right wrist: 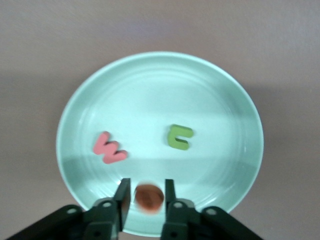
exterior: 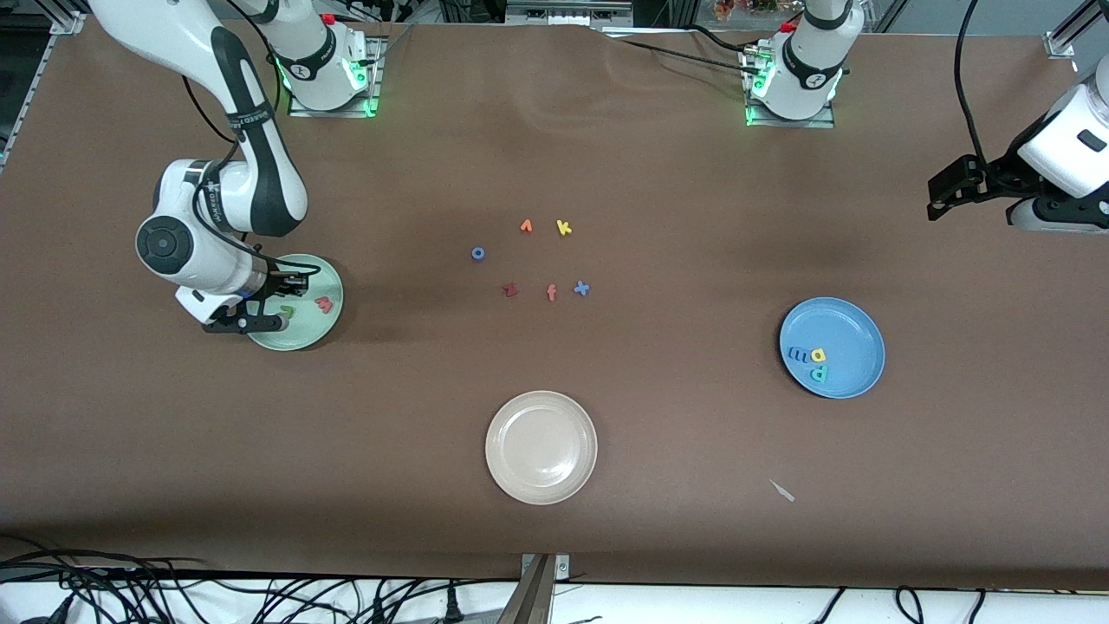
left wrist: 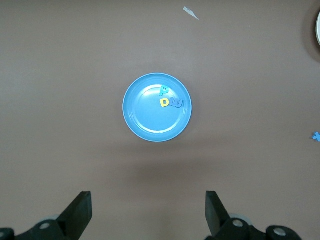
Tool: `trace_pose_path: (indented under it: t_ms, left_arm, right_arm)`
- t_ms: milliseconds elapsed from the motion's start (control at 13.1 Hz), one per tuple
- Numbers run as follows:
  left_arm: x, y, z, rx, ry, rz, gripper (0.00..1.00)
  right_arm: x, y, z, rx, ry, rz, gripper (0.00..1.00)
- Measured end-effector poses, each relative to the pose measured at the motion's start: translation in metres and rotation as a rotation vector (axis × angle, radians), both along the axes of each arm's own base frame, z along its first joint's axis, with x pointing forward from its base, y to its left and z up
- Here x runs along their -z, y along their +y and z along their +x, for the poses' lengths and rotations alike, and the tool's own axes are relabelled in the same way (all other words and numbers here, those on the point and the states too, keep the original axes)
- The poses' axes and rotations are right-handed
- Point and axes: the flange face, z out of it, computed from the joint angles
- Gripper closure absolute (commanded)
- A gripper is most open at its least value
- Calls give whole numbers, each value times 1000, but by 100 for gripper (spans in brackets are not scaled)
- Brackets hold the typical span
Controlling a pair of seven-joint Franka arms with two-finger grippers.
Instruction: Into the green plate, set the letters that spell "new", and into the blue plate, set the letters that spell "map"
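Green plate [right wrist: 240,105]: w [right wrist: 109,148], n [right wrist: 179,137]; blue plate [exterior: 853,325]: m, a, p.

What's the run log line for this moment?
right gripper: over green plate, releasing orange e | left gripper: open, waiting | blue plate: m, a, p in

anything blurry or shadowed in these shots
Right wrist view: the orange e between the right gripper fingers is smeared, while the green plate is sharp with a shadow band across it. Left wrist view: a soft shadow lies beside the blue plate. Front view: evenly lit.
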Motion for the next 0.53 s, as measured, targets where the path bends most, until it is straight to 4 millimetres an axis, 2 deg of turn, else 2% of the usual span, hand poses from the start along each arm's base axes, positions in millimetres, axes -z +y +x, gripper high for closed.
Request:
trace_pose_path:
  t_ms: [229, 381, 534]
  left_arm:
    - [1, 0, -1, 0, 7, 0, 0]
    - [1, 0, -1, 0, 8, 0, 0]
    - [1, 0, -1, 0, 9, 0, 0]
  right_arm:
    - [-15, 8, 7, 34, 14, 4, 0]
    - [-31, 25, 16, 52, 9, 8, 0]
    - [-37, 45, 18, 59, -7, 7, 0]
